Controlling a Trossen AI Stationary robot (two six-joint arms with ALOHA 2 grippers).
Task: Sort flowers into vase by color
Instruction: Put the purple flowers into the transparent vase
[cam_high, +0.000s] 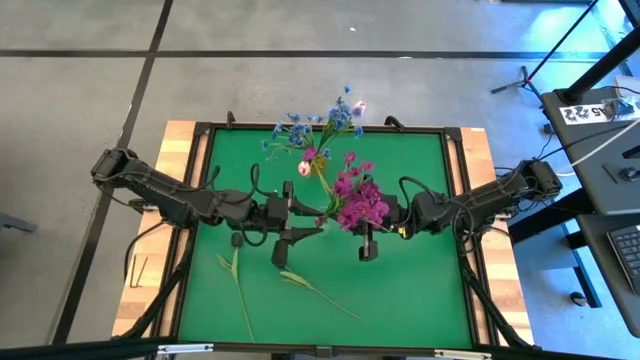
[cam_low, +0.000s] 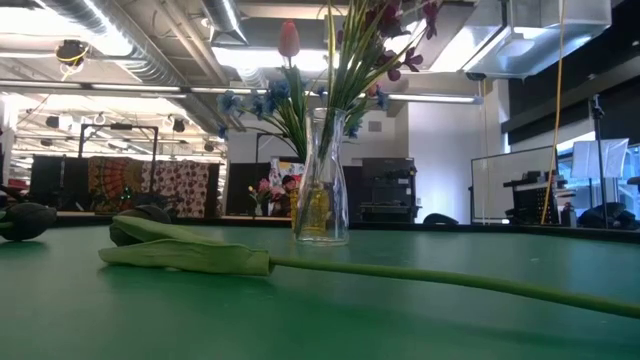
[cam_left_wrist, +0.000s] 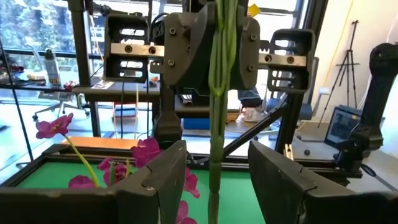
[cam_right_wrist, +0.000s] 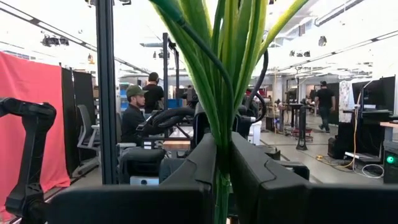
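Light, thin, bendy things, these flowers (cam_high: 345, 185): soft heads that crush, slick plastic stems that probably slide in a loose pinch. Best taken low on the stem, well clear of the head, with a firm but gentle squeeze.

Most stand bunched in the vase (cam_low: 321, 185) mid-desk (cam_high: 420, 290): blue heads (cam_high: 300, 130) leaning to the far side, magenta (cam_high: 360, 200) nearer the right arm, a pink bud (cam_low: 288, 40) among them. Two more (cam_high: 236, 275) lie flat on the near part of the desk, dark buds at their tips, apart from both arms.

Left gripper (cam_left_wrist: 214, 171) hangs by the bunch, jaws spread wide either side of a green stem, not pinching it. Right gripper (cam_right_wrist: 222, 165) clamped tight on a sheaf of stems and leaves, opposite the left.
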